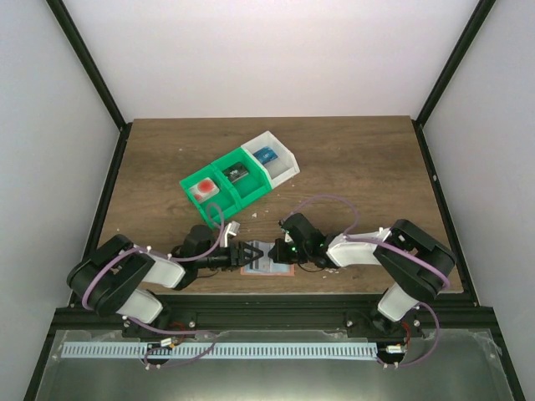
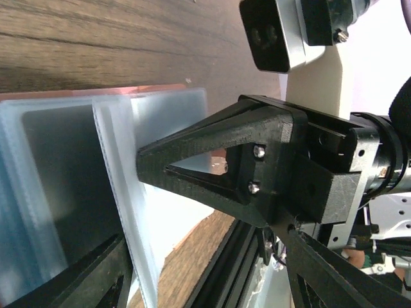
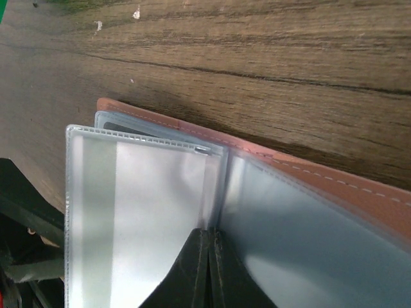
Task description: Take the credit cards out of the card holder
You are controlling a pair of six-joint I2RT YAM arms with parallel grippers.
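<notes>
The card holder (image 1: 269, 261) lies open at the tabletop's (image 1: 359, 167) near edge, centre. The right wrist view shows the right hand (image 3: 209, 266) pinched together on its clear plastic. The left wrist view shows the left hand's (image 1: 237, 255) fingers (image 2: 96, 276) apart.

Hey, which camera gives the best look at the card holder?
The right wrist view: the card holder fills it, with the brown stitched cover and clear sleeves fanned open. The left wrist view shows mostly sleeves and a thin cover edge. The top view shows it tiny and partly covered.
</notes>
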